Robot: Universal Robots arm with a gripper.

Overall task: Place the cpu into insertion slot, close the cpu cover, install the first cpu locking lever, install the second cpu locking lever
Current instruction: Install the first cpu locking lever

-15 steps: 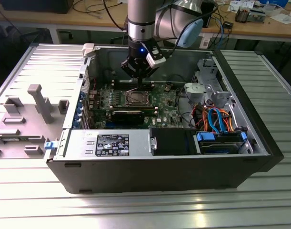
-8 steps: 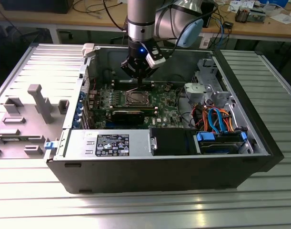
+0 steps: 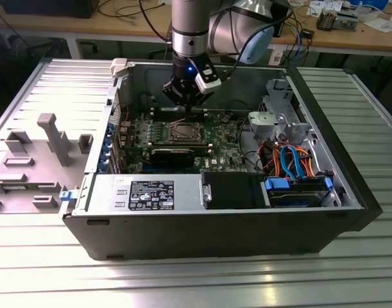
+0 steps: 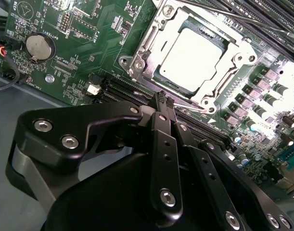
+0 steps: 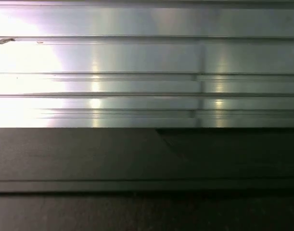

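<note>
In the second wrist view the cpu [image 4: 195, 55] lies flat in the insertion slot [image 4: 132, 65], its pale face showing through the window of the cpu cover [image 4: 236, 53], which is down over it. A thin metal locking lever [image 4: 192, 107] runs along the socket edge closest to my gripper [image 4: 163, 100]. The black fingers are pressed together with nothing visible between them, their tips just beside that edge. Seen from the exterior view, the gripper [image 3: 186, 106] hangs just above the board behind the insertion slot [image 3: 183, 133].
The open computer case [image 3: 349, 186] lies on a ribbed metal table [image 3: 183, 282]. Memory slots [image 4: 118, 89], a coin battery [image 4: 39, 46] and capacitors [image 4: 262, 103] surround the socket. A drive cage with coloured cables [image 3: 292, 160] fills the exterior view's right. Grey fixtures [image 3: 51, 138] stand at its left.
</note>
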